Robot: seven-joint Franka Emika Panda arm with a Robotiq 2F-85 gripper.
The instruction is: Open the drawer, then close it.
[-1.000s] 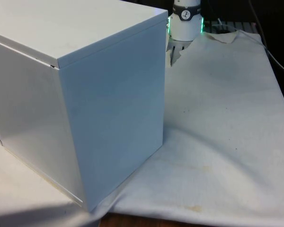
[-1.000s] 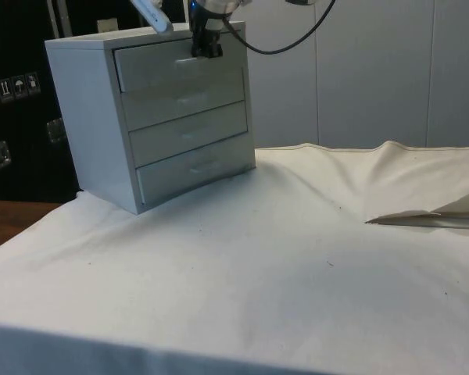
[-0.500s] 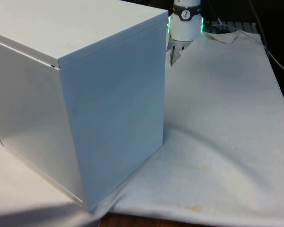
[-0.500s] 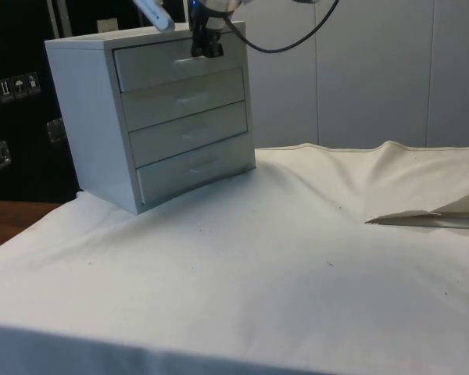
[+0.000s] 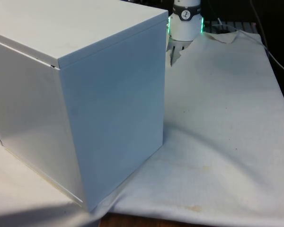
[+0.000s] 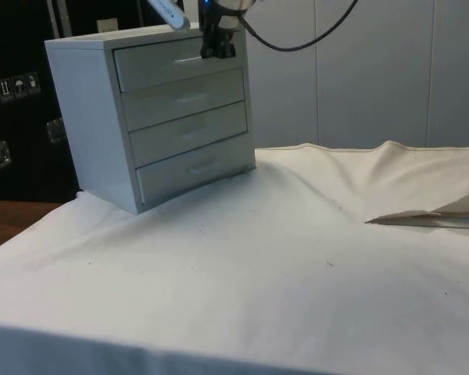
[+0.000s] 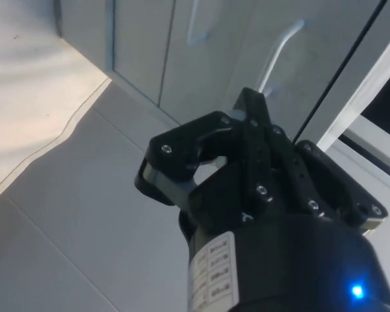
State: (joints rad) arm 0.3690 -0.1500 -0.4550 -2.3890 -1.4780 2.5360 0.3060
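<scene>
Top drawer [image 6: 180, 66]: flush with the rest of the front as far as the side view goes, so it looks shut. It's the uppermost of four in the chest, with a small pale handle [image 6: 189, 60] near its middle.

Chest of drawers [image 6: 152, 117]: white-grey box sitting on the table toward the side view's left, drawer fronts angled to that camera. In the front view it's the big plain white block [image 5: 80, 104] taking the left and middle, back and side panels facing the camera, nothing of the drawers visible from there.

Other drawers: three more stacked below the top one, all flush, each with a faint handle.

Tool [image 6: 218, 48]: black, hanging right in front of the top drawer's right end, up near the chest's top edge, just beside the drawer's handle rather than on it. In the wrist view the tool [image 7: 247, 140] has its fingers [image 7: 182, 153] drawn close together with nothing between them, so pretty much closed on air. A curved pale handle [image 7: 279, 52] sits on the panel just past the fingertips, not touching as far as anyone can tell.

Arm: white base [image 5: 185, 21] pokes out behind the chest's top corner in the front view.

Table [image 6: 297, 258]: covered in a rumpled white cloth, with a raised fold [image 6: 430, 217] over by the side view's right.
</scene>
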